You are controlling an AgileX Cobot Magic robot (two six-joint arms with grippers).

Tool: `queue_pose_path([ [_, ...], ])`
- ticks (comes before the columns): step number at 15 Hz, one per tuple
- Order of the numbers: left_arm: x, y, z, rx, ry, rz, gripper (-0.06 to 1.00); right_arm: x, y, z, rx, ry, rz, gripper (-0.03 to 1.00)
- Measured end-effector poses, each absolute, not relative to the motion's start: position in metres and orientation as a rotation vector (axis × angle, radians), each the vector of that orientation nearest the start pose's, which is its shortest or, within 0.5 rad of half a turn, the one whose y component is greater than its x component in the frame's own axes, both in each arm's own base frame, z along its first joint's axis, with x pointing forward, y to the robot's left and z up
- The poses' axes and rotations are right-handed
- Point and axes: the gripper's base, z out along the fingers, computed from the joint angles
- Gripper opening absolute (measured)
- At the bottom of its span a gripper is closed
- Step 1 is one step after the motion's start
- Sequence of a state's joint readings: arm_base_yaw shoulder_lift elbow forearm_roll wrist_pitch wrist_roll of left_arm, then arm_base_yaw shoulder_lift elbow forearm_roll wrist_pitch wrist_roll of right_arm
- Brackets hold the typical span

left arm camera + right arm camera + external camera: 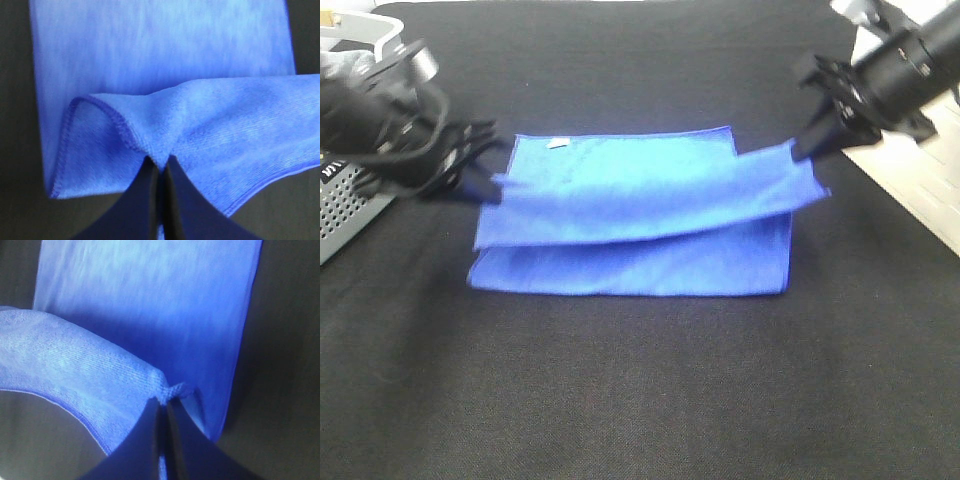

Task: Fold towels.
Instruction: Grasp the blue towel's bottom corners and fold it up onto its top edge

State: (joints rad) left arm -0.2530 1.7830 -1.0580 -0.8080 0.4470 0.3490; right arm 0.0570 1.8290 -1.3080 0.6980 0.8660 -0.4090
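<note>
Exterior high view shows the royal-blue towel (630, 225) near the middle of the black bench (640, 400), its long axis running from the left side of the view to the right. Its lower layer lies flat on the bench, the near long edge facing the camera. A long band of the cloth is held up off that layer, stretched between the two hands and sloping a little, so that its right end sits farther back than its left. The left hand (492, 190) is pressed together on the band's left end, and the right hand (800, 150) is pressed together on its right end. A small white tag (557, 143) lies at the far left corner of the flat layer. At the left edge of the view stands a perforated grey basket (350, 210); only part of it shows, and what it holds cannot be told. From the left wrist, the dark fingertips meet on a puckered fold of cloth, a stitched hem (65, 145) curls round the corner beside them, and the flat layer spreads out beyond. From the right wrist, the fingertips likewise pinch a small bunched nub of the towel, with the raised band curving away to one side. The fabric looks soft and finely napped, an even bright blue.
</note>
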Motion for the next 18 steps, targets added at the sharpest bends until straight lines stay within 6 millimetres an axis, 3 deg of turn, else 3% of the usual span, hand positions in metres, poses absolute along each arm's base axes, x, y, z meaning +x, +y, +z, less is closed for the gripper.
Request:
queue_pose_path([
  [3, 0.389, -0.13, 0.189, -0.077, 2.53, -0.675, 0.0, 0.421, 0.069, 0.219, -0.114, 2.667, 0.733, 0.0],
  [6, 0.425, -0.132, 0.193, -0.176, 2.472, -0.713, 0.0, 0.454, 0.07, 0.201, -0.117, 2.657, 0.731, 0.0],
  [7, 0.425, -0.132, 0.193, -0.176, 2.472, -0.713, 0.0, 0.454, 0.07, 0.201, -0.117, 2.657, 0.731, 0.0],
  [10, 0.457, -0.117, 0.189, -0.267, 2.426, -0.716, 0.0, 0.478, 0.071, 0.184, -0.122, 2.639, 0.713, 0.0],
  [14, 0.495, -0.118, 0.185, -0.177, 2.342, -0.663, 0.0, 0.506, 0.069, 0.175, -0.094, 2.545, 0.655, 0.0],
  [18, 0.518, -0.114, 0.157, -0.21, 2.266, -0.571, 0.0, 0.532, 0.07, 0.148, -0.092, 2.519, 0.645, 0.0],
])
